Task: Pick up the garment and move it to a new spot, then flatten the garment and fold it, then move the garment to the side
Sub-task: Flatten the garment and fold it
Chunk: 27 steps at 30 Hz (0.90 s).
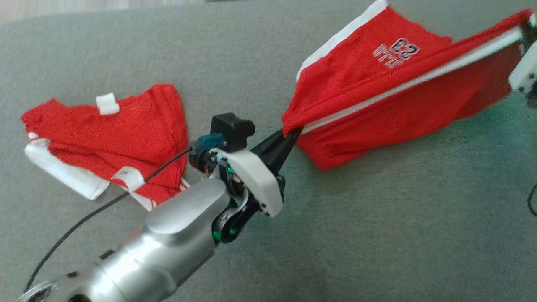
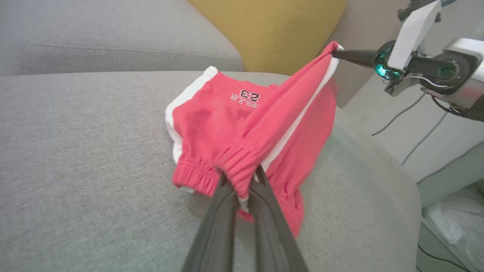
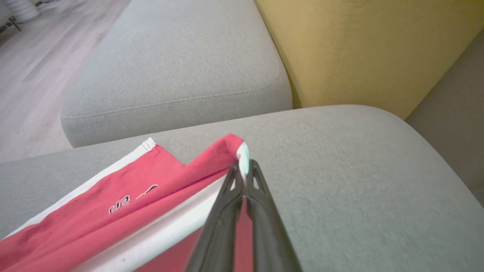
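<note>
A pair of red shorts with white side stripes and a "23" print hangs stretched above the grey sofa seat. My left gripper is shut on the gathered elastic waistband, seen close in the left wrist view, where its tips pinch the fabric. At the far right my right gripper is shut on a hem corner of the shorts; its tips pinch the white-edged corner. The part of the shorts with the print still rests on the seat.
A second red garment with white trim lies crumpled on the seat to the left, a black cable crossing it. A yellow cushion stands behind. The sofa edge and the floor with cables lie to the right.
</note>
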Available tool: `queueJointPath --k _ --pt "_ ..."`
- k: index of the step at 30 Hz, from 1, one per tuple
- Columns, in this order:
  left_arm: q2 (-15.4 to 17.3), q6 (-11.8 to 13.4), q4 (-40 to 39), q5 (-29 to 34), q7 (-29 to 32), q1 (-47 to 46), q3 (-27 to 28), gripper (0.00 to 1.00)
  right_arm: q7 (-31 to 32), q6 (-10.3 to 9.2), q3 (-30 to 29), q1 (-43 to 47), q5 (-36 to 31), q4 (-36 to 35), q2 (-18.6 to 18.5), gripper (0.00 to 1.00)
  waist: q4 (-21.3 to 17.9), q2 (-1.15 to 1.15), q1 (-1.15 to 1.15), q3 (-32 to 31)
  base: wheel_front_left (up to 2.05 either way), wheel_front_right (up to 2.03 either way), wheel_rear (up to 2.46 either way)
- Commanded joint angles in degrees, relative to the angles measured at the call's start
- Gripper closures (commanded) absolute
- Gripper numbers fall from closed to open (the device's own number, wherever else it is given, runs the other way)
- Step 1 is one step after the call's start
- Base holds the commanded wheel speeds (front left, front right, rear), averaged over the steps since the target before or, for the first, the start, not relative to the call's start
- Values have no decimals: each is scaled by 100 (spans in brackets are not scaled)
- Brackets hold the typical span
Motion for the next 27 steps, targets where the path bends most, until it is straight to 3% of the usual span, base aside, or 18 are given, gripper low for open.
queueJointPath --k 1,13,24,25,26,27 --pt "104 4 -24 -20 -93 -266 264 100 -94 -15 -61 -273 -100 -142 -112 100 203 0 -1 212 0 0 0" --pt "-459 -222 653 91 -306 -935 357 100 -510 -15 -813 -1336 -1198 602 177 100 806 0 -1 938 0 0 0" --pt "-765 -421 1072 91 -435 -1159 292 100 -780 -15 -1263 -1853 -1663 1143 177 100 1076 0 -1 1300 0 0 0" --pt "-783 -428 1109 65 -428 -1166 297 100 -816 -15 -1304 -1900 -1693 1170 177 58 1089 0 -1 1321 0 0 0" --pt "-798 -438 1138 53 -430 -1178 295 91 -837 -15 -1370 -1949 -1702 1208 172 0 1104 0 -1 1343 0 0 0" --pt "-812 -443 1170 46 -441 -1188 293 54 -867 -15 -1408 -1990 -1736 1239 165 0 1115 0 -1 1356 0 0 0"
